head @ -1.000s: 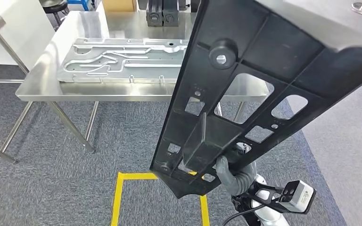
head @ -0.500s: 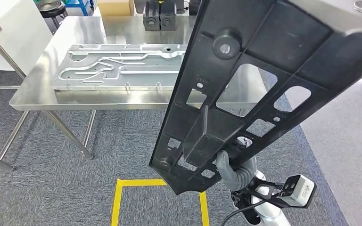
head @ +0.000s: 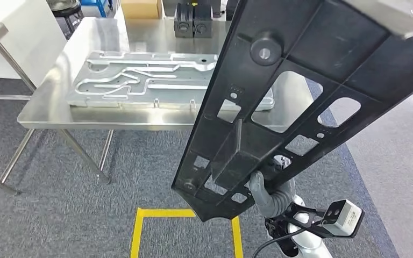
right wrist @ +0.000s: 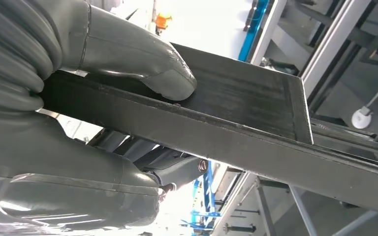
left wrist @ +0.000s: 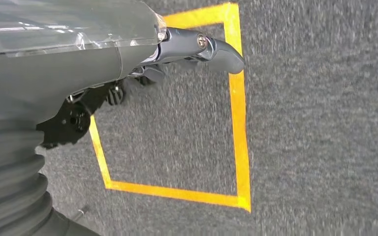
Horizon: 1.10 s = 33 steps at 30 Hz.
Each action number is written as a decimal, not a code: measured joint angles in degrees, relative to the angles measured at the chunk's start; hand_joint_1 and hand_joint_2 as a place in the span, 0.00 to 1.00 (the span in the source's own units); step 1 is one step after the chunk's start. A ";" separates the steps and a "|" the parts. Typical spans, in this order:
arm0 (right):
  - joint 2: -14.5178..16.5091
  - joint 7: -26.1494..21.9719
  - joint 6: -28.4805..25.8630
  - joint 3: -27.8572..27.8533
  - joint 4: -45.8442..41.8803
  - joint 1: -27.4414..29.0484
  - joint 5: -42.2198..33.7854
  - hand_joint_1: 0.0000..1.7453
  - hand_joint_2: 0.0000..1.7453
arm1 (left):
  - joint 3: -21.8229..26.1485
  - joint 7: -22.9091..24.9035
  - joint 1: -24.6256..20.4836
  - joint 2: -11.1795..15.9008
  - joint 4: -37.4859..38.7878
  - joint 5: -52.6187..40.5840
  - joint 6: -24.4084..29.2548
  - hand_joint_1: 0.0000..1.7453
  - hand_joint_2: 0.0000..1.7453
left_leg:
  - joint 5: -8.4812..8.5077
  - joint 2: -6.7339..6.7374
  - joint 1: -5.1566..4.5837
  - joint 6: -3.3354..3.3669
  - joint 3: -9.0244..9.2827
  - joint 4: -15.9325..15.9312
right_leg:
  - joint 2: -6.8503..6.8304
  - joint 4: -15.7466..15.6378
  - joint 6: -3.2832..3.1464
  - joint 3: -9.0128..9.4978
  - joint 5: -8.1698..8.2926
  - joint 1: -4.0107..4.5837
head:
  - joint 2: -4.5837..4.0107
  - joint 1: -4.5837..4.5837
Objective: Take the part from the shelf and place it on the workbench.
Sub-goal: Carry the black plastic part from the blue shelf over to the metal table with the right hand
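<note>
Head view shows my right robot hand (head: 264, 189) grasping the part (head: 279, 107), a long black plastic panel with cut-out openings, held up tilted in the air between me and the steel surface (head: 59, 107). On that surface lies a grey machined metal plate (head: 140, 80), with two black blocks (head: 193, 24) near its far edge. Below me, yellow tape (head: 140, 231) marks a square on the grey carpet. At my right wrist, the thumb (right wrist: 142, 59) presses on the part's flat rib. My left robot hand (left wrist: 197, 49) hangs released above the carpet, holding nothing.
</note>
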 joint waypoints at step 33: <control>0.83 -2.99 -0.32 -2.53 -2.95 2.31 1.17 1.00 1.00 | 0.03 -0.11 0.05 0.12 0.05 0.02 -0.01 0.00 1.00 | 0.57 1.30 0.34 -1.74 0.37 -0.17 | -0.96 -1.72 -0.40 0.16 1.06 0.01 | 0.00 0.04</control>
